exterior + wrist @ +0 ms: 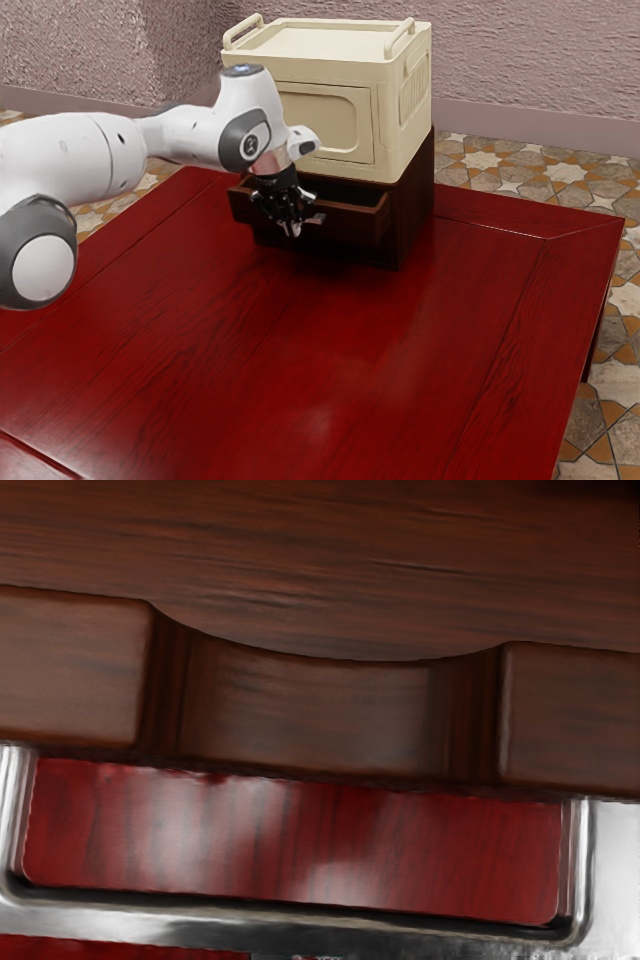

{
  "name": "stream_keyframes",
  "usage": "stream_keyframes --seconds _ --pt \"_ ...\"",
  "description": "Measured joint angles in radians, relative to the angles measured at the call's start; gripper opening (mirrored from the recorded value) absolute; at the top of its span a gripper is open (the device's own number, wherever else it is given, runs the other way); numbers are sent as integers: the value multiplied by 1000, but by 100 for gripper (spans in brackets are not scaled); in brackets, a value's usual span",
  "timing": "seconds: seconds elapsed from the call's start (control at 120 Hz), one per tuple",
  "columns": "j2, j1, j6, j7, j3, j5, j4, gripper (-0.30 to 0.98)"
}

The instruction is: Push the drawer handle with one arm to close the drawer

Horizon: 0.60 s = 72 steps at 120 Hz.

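Observation:
My black gripper [291, 222] points downward at the front of the dark wooden drawer [350, 222], beside its metal handle [317, 218]. The drawer is partly pulled out, its inside showing behind the front board. Seen from my hand, the notched top edge of the drawer front [310, 710] crosses the wrist view, with the drawer's wooden interior beyond it. The silver handle [300, 920] stands out from the front close under my hand, and red tabletop shows through its loop. Whether the gripper touches the handle cannot be told.
A cream box [330, 110] with two side rails rests on top of the dark drawer cabinet [414, 205]. The cabinet stands near the far edge of the red table [300, 380]. Textured walls rise behind, above a patterned tile floor.

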Motion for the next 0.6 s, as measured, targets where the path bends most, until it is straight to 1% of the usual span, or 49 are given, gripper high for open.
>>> stream_keyframes --seconds 0.408,0.6 --pt "141 1 141 20 -2 -1 166 -1" --pt "185 1 177 33 -7 -1 224 0"
